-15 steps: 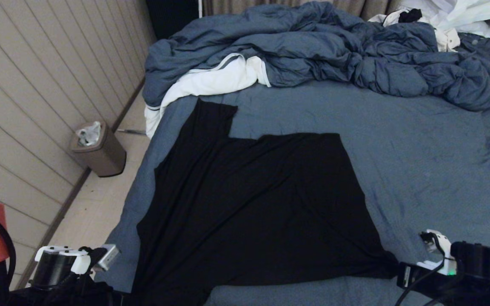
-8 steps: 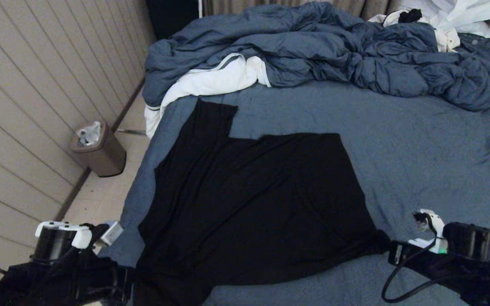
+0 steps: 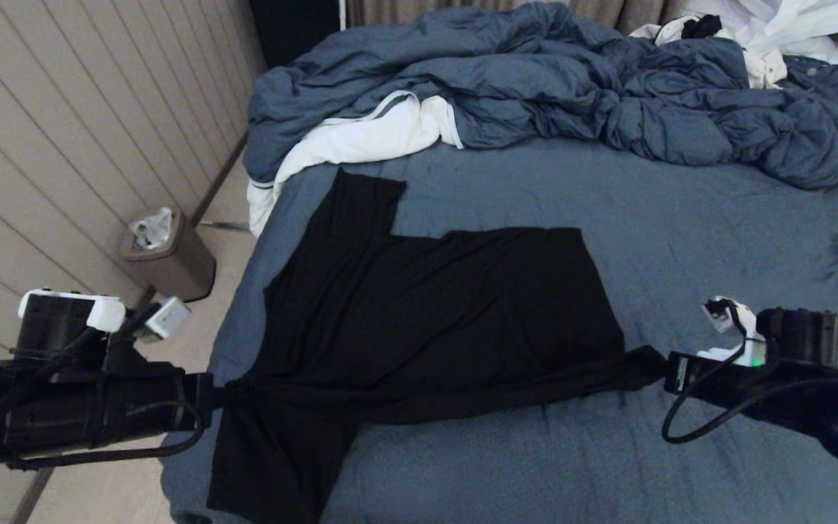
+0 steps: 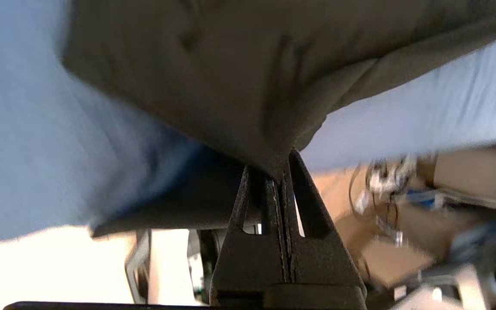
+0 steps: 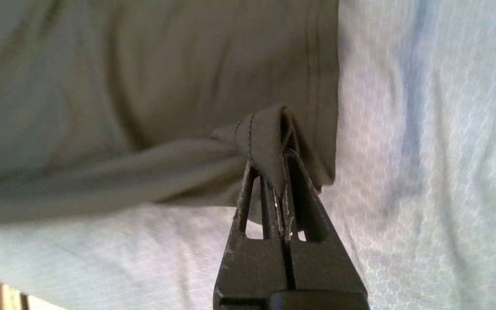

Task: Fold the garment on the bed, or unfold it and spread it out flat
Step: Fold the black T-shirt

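Two grippers, one at each near corner of the garment [image 3: 426,320], are what you see at work. The left gripper [image 3: 217,397] sits at the left edge of the bed [image 3: 717,240], its fingers [image 4: 269,202] pressed together on a pinch of the black fabric; the left wrist view shows the cloth bunching into a point between the closed tips. The right gripper [image 3: 663,367] sits on the right side, over the slate-blue sheet, and is likewise clamped on the garment's edge; in the right wrist view you can see a stitched hem folded over and caught between its fingers [image 5: 274,193].

Between the two grips the near edge of the garment is drawn into a taut, raised ridge running across the bed. Beyond that ridge the shirt lies spread on the sheet, with one sleeve reaching toward the white cloth [image 3: 361,142] at the far left. On the near side of the ridge, a flap of black fabric hangs down at the bed's left edge. No print shows on the visible face.

The crumpled duvet [image 3: 572,87] is heaped across the far end of the bed, well apart from the garment. A small bin [image 3: 168,255] stands on the floor beside the wall, left of the bed.
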Robot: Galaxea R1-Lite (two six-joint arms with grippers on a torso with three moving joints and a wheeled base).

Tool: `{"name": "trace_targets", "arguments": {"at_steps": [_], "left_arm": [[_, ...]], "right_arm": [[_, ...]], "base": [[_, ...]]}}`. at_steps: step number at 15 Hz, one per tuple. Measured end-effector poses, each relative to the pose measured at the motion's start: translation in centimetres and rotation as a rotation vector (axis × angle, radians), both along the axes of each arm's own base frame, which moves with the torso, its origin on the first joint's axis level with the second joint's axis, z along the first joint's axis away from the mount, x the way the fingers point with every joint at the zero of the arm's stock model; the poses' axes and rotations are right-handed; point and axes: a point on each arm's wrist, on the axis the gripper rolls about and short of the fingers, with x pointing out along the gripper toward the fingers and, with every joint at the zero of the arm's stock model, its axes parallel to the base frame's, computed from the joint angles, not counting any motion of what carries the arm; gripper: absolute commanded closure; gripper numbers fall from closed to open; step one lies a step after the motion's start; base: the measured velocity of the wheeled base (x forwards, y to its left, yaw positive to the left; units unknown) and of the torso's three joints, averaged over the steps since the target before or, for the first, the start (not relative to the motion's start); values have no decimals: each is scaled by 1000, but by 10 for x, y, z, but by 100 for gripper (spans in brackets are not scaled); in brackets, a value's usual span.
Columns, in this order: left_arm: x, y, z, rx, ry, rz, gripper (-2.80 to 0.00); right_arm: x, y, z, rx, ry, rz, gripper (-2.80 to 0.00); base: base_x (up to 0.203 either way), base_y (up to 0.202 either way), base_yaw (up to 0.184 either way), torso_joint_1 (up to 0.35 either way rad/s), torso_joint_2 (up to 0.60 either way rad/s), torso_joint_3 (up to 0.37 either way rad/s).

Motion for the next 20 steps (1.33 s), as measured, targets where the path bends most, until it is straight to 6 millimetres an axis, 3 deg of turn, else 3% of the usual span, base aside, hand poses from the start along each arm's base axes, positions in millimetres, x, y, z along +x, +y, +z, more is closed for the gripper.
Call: {"name": "trace_targets", "arguments": {"at_steps": [3,10,15,20], "left_arm": [[12,5,8,-11,-29,23,0],[52,19,9,-75,-20,81,0],[78,19,-5,-81,17,95,0],[93,18,-16,-81,42,98,0]], "right_arm": [[13,3,15,-6,-34,16,0],[51,0,21,-6,-41,24,0],[75,-2,10,-5,-41,26,0],[85,2,1,-3,-30,42,0]], "base": [[0,0,0,0,0,0],[0,0,0,0,0,0],[0,0,0,0,0,0],[0,0,0,0,0,0]]}}
